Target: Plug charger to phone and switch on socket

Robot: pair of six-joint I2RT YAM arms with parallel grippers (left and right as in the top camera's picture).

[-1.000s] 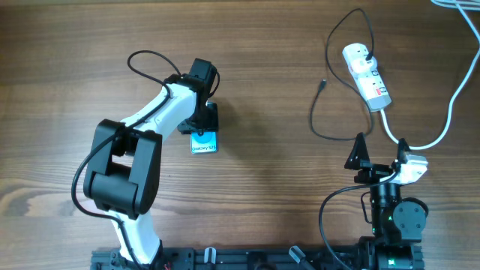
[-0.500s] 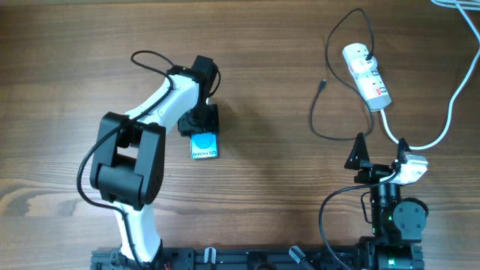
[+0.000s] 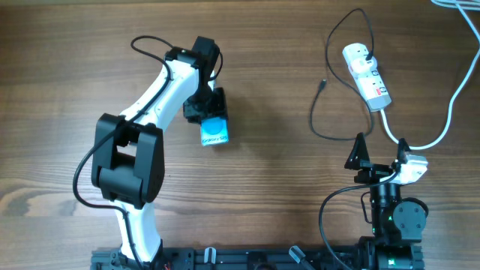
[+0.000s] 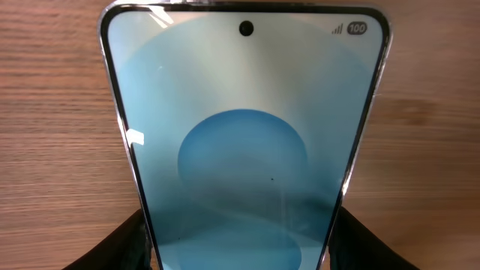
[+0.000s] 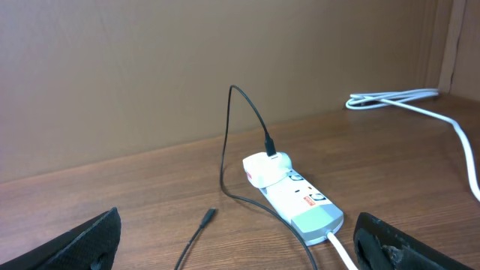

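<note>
Here we see our left gripper pinching the smartphone by its long sides; our right gripper rests spread, the white power strip at twelve o'clock.

I find the phone centre-left of frame; upper right, the socket lies on the desk, with the charger looping to its left.

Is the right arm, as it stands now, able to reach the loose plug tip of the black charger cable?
Probably yes. The plug tip lies free on the table, ahead of the open right gripper, with only the charger cable's own loop between them.
</note>
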